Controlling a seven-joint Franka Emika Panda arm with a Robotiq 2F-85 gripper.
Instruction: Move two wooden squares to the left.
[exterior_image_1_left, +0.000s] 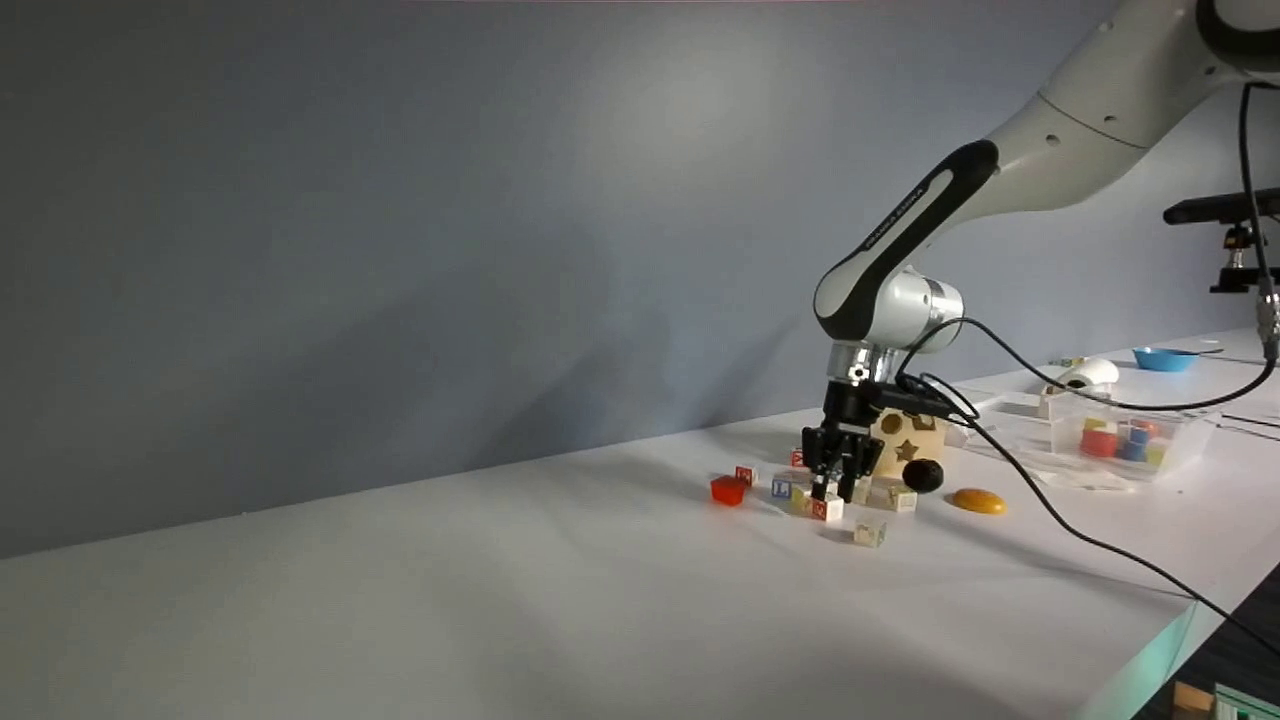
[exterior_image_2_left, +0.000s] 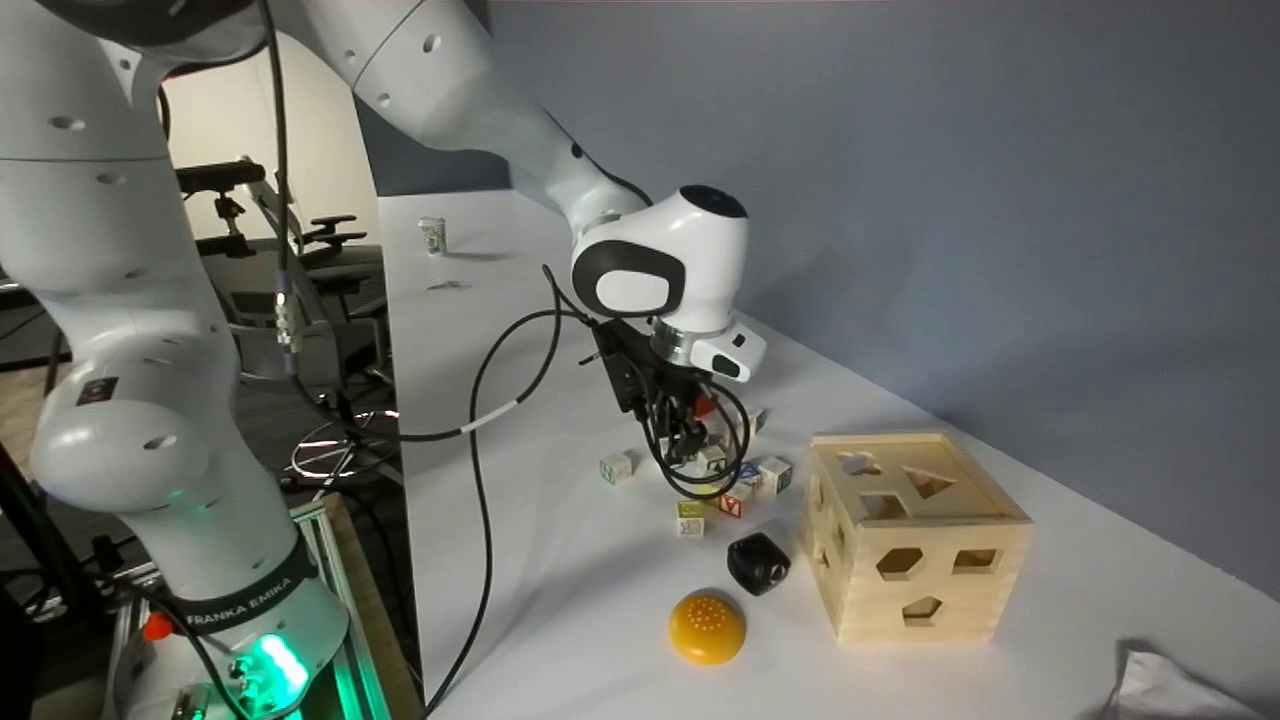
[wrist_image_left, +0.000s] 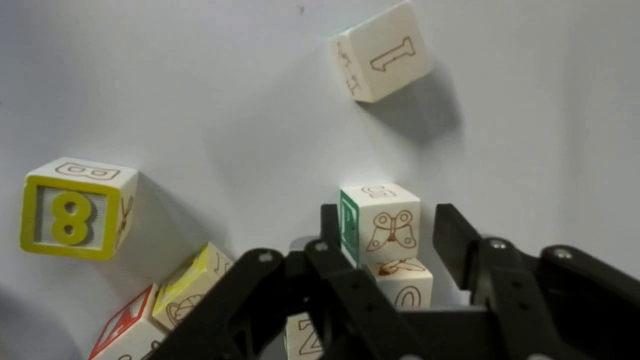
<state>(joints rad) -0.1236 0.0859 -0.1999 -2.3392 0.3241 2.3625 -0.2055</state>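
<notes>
One pale, butterfly-faced wooden square

In an exterior view, blocks cluster on the worktop between its left edge and the wall edge; one block lies apart, nearer the left edge. A box stands toward the wall edge, a lump and a dome to its left. A cup stands near the far left corner. In an exterior view, a bowl stands behind a tub. In the wrist view, a block sits between the fingers of the gripper.
</notes>
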